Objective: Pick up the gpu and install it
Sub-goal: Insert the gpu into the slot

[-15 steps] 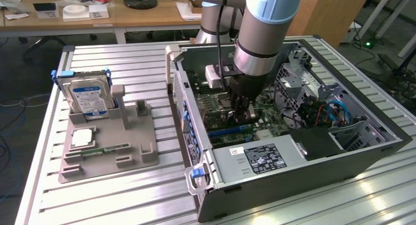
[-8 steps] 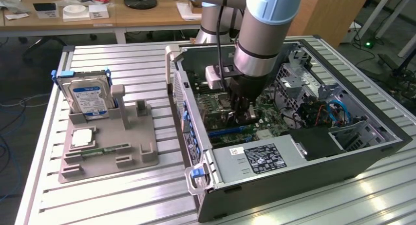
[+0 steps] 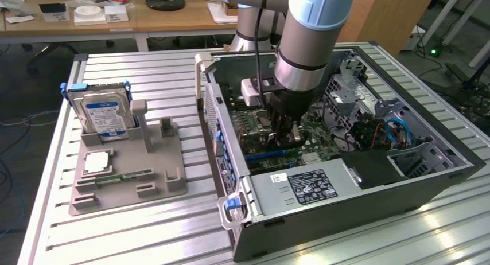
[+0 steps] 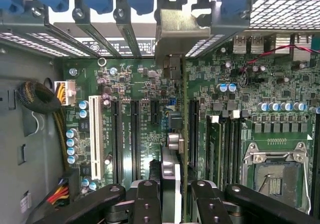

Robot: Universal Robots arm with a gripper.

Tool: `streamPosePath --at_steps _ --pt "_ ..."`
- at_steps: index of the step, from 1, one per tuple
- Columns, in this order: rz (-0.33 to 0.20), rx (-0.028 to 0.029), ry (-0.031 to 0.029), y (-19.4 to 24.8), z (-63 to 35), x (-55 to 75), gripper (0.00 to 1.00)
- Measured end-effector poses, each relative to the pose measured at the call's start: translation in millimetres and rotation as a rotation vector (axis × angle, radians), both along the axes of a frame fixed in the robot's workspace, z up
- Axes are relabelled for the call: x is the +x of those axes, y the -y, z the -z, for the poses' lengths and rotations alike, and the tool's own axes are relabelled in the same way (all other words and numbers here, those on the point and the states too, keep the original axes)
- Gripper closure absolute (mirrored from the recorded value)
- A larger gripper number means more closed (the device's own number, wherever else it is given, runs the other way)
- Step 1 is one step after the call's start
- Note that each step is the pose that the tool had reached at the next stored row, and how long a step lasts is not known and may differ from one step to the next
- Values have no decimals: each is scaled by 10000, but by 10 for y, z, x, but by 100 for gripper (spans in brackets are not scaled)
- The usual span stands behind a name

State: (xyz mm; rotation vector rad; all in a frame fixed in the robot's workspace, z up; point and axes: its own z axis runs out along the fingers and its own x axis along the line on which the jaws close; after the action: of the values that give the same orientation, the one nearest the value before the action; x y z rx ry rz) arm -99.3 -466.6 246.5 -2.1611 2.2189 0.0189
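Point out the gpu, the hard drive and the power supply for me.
gpu (image 4: 174, 43): wrist view, on its silver end bracket.
hard drive (image 3: 105, 116): exterior view, on its blue label.
power supply (image 3: 310, 186): exterior view, on its black sticker.
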Motion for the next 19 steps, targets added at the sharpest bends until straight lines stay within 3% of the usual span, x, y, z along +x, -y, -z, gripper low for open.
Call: streamPosePath --at_steps 19 --pt "17 2 -28 -24 69 -41 72"
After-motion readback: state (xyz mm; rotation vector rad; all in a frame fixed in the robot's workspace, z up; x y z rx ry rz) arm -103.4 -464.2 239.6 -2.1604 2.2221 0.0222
